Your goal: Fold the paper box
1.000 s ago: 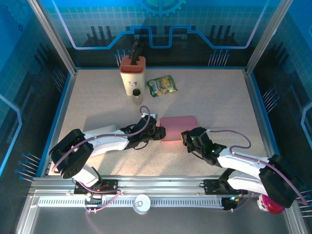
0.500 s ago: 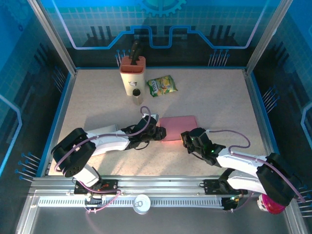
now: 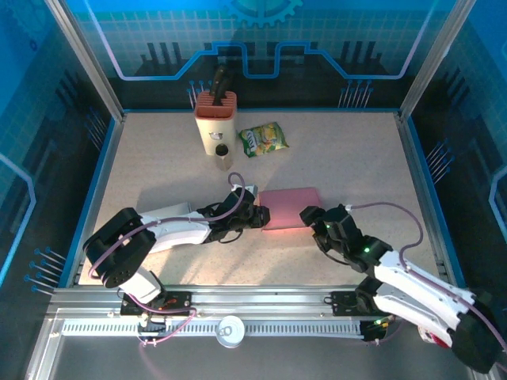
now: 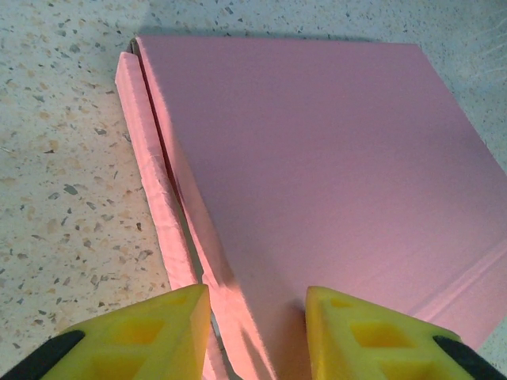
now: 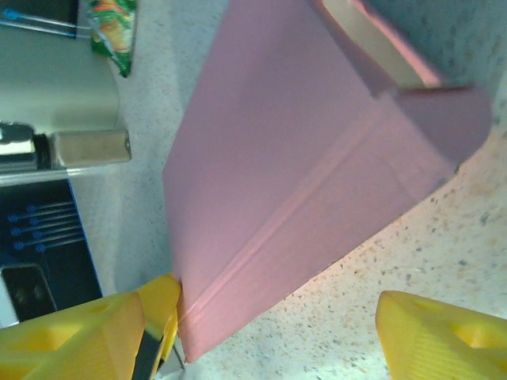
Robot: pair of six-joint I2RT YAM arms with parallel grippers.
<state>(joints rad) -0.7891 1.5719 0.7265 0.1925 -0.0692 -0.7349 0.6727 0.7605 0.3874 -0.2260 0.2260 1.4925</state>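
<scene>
Pink paper box [image 3: 290, 207] looks light and floppy, so grab creased flap edges; right hand [image 3: 310, 215] spread wide, can't tell if left hand [image 4: 257, 309] is pinching.

Flat pink paper box [image 3: 290, 208] lies mid-way across the speckled stone-look worktop [image 3: 356, 158]. The left gripper [image 3: 258, 215] is at its left edge and the right gripper [image 3: 310, 215] at its near right corner. Behind-left of the box: beige plastic knife block [image 3: 215, 119], small dark-lidded jar [image 3: 223, 156] just in front of it, green snack packet [image 3: 264, 139] to their right.
</scene>
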